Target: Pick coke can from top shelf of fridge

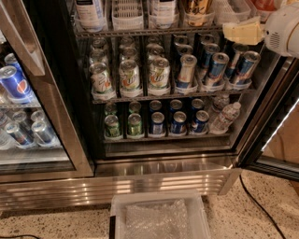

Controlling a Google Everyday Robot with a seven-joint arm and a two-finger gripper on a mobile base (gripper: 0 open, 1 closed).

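Note:
The fridge (154, 184) stands open in front of me, with a dark interior and a ribbed steel base. The top shelf (140, 32) is a wire rack carrying clear plastic bins (127, 14) of bottles and cans. A red-orange thing (265, 4) shows in the rightmost bin at the frame's top edge. It is mostly cut off, so I cannot confirm it is the coke can. My gripper (242, 31), pale yellow on a white arm (284, 27), hangs at the right end of the top shelf, just below and left of that red-orange thing.
Green-and-white cans (129, 74) and blue-and-silver cans (216, 67) fill the middle rack. More cans and water bottles (225, 117) sit on the lower rack. Pepsi cans (13, 83) show behind the left glass door. The open door frame (275, 140) is at right. A white bin (159, 217) and a cable (257, 205) lie on the floor.

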